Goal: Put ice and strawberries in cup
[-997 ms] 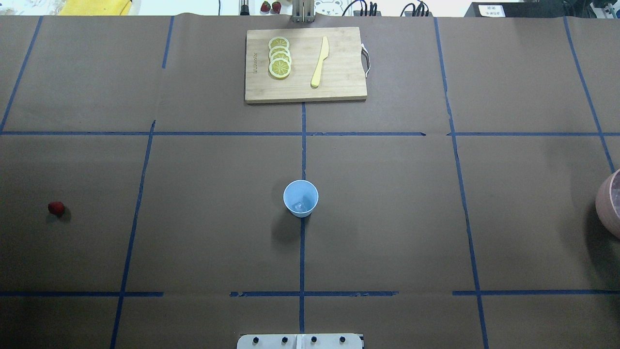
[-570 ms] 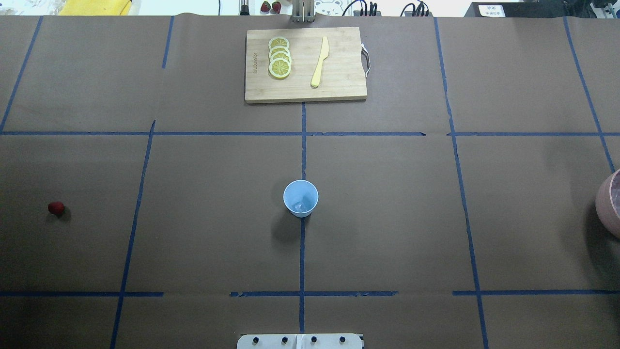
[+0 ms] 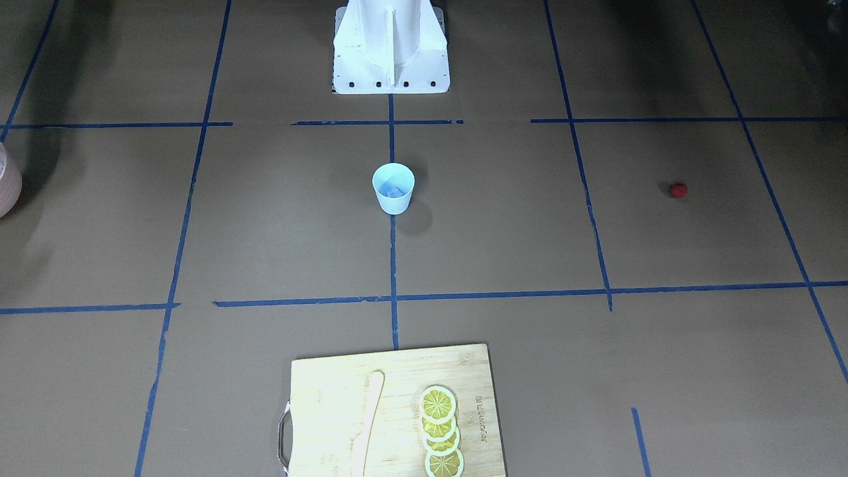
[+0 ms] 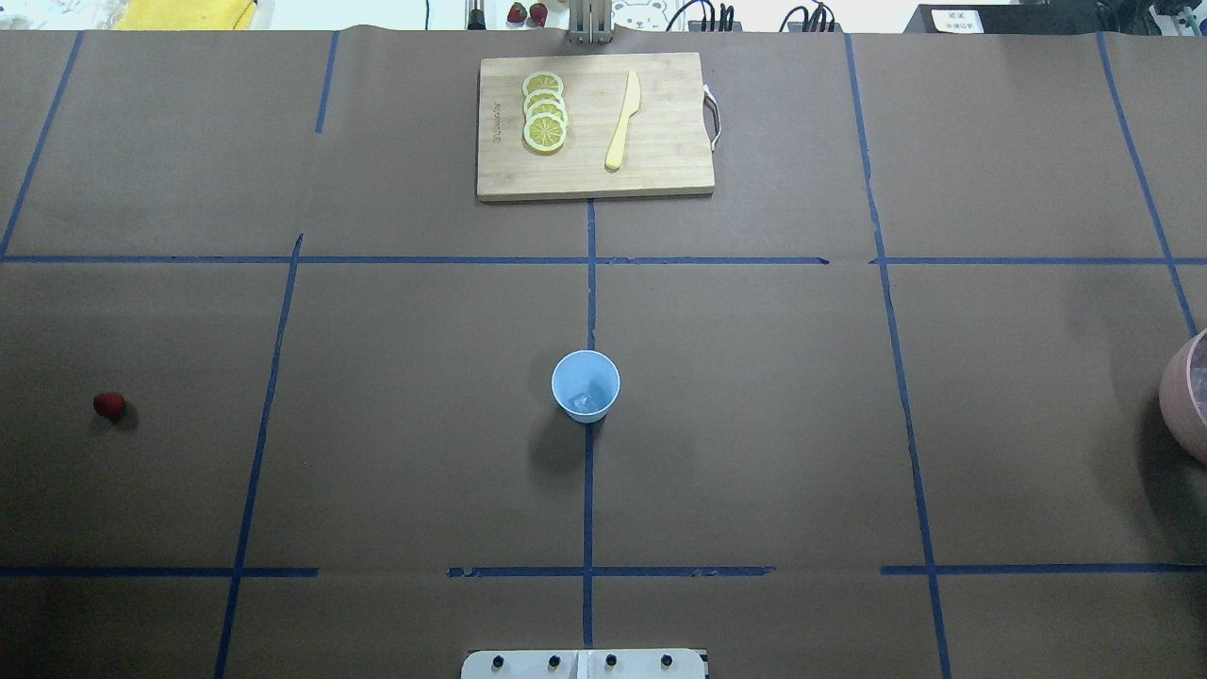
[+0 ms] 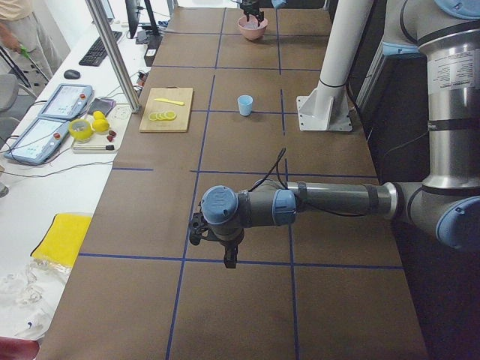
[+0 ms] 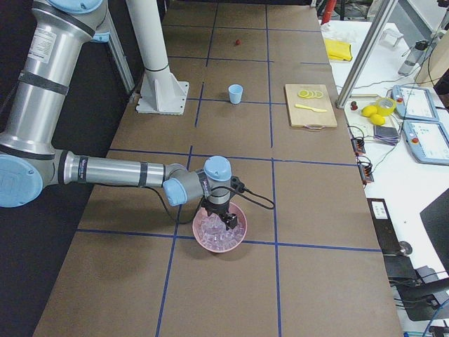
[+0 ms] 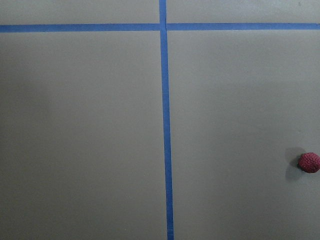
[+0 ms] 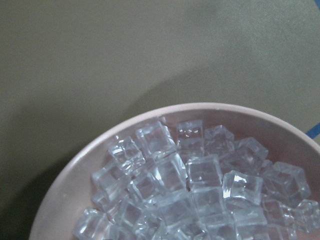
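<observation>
The bench is covered in brown paper. Lines of blue tape make big squares on it. The little light blue cup stands upright in the middle, right on one tape line. Far from the cup, on the robot's left, a tiny red strawberry lies alone. Far from the cup on the robot's right sits a pink bowl. Past the cup, away from the robot, lies a wooden board. On the cup's near side stands the robot's white base.
</observation>
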You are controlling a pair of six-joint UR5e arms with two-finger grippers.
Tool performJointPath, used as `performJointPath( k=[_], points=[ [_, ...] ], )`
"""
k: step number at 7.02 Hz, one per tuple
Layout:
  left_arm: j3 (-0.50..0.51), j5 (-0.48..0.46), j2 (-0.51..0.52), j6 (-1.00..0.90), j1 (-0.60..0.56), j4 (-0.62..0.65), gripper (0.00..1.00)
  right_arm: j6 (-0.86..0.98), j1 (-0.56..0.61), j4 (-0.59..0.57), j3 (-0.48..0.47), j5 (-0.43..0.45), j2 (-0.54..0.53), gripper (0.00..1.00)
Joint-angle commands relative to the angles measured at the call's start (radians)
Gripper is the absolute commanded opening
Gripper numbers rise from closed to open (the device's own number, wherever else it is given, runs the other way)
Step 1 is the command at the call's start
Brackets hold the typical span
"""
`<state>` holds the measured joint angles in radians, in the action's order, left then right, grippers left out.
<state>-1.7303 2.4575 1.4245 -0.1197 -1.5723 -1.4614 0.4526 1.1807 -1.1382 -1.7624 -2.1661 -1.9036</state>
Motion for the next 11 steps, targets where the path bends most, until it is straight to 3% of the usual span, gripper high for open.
performJointPath(
  k=[1, 2, 3, 5, 6, 8, 11],
  points=[
    [0.0, 0.0, -0.001, 0.0, 0.0, -0.001, 1.0, 0.0, -0.003, 0.0, 0.007, 0.003, 0.0, 0.92],
    [0.0, 0.0, 0.001, 0.0, 0.0, -0.001, 1.0, 0.001, -0.003, 0.0, 0.007, 0.003, 0.0, 0.92],
    [0.0, 0.0, -0.001, 0.0, 0.0, -0.001, 1.0, 0.0, -0.003, 0.0, 0.007, 0.003, 0.0, 0.84],
    [0.0, 0.0, 0.001, 0.0, 0.002, -0.002, 1.0, 0.0, -0.009, 0.0, 0.007, 0.003, 0.001, 0.32],
    [0.0, 0.002, 0.001, 0.0, 0.002, -0.002, 1.0, 0.0, -0.009, 0.0, 0.006, 0.003, 0.001, 0.18],
    [0.0, 0.0, 0.001, 0.0, 0.002, -0.002, 1.0, 0.0, -0.009, 0.0, 0.004, 0.002, 0.0, 0.06],
    [-0.002, 0.0, 0.001, 0.0, 0.002, -0.002, 1.0, -0.017, 0.023, -0.05, -0.044, -0.035, 0.014, 0.03]
  ],
)
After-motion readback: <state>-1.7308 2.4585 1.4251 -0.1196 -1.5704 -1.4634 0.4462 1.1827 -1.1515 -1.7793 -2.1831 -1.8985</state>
